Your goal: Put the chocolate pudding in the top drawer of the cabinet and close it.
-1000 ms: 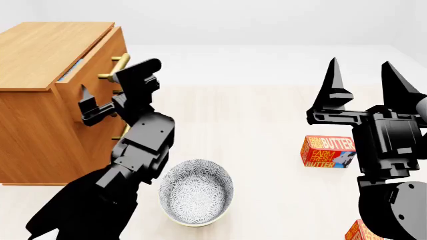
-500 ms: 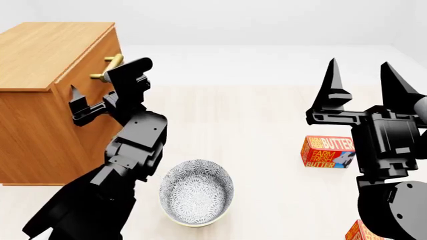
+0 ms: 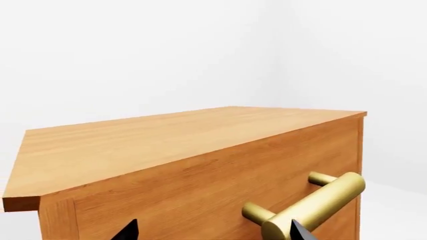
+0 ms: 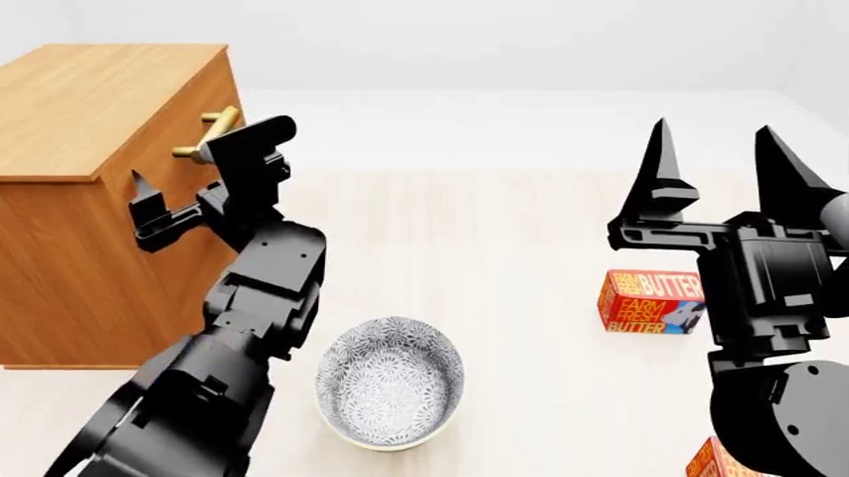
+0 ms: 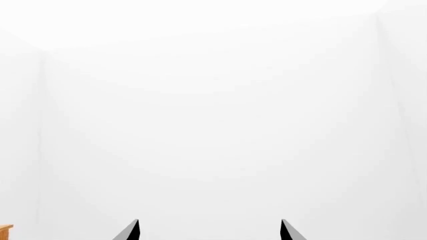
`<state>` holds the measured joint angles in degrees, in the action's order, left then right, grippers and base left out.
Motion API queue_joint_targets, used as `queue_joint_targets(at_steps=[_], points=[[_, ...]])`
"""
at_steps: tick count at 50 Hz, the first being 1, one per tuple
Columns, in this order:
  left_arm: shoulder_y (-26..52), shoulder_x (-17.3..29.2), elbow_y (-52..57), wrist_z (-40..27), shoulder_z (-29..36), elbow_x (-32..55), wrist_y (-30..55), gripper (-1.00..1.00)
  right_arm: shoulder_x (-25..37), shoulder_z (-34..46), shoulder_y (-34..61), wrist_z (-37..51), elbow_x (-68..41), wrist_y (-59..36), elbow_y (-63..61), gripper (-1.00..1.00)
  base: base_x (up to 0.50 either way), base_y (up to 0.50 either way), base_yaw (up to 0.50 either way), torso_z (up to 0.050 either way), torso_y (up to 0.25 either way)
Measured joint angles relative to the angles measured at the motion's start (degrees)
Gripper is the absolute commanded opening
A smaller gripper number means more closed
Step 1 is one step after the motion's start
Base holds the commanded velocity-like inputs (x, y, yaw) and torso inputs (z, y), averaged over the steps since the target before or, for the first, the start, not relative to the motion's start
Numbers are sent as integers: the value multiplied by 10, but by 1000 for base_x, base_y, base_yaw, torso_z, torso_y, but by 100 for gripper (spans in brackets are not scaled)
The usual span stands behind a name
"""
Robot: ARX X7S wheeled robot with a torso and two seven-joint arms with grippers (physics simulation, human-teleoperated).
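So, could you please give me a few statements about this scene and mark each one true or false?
1. The top drawer sits flush with the cabinet front. True.
2. The left hand is clamped on the brass handle. False: its fingers are spread, and the handle lies between them.
3. The right hand holds a butter box. False: it is open and empty, raised above the butter box.
4. A patterned bowl stands on the floor near the left arm. True.
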<state>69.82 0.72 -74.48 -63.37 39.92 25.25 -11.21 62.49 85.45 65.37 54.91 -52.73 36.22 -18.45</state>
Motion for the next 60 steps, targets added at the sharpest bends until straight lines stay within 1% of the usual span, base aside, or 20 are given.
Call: queue_joint_targets(at_steps=[12, 20, 29, 43, 60], points=[[-4, -6, -1, 14, -72, -68, 0, 100, -1, -3, -3, -3, -2, 0, 1, 100, 0, 0, 0, 0, 0], [-13, -3, 18, 30, -102, -84, -4, 100, -1, -6, -4, -3, -2, -1, 1, 100, 0, 0, 0, 0, 0], [-61, 20, 133, 42, -110, -80, 47, 100, -2, -8, -5, -3, -1, -3, 0, 100, 0, 0, 0, 0, 0], [-142, 67, 337, 60, -101, -58, 136, 100, -3, -11, -8, -3, 1, -6, -1, 100, 0, 0, 0, 0, 0], [-219, 132, 536, 130, -81, -1, 200, 100, -7, -15, -8, -4, 2, -13, -3, 100, 0, 0, 0, 0, 0]])
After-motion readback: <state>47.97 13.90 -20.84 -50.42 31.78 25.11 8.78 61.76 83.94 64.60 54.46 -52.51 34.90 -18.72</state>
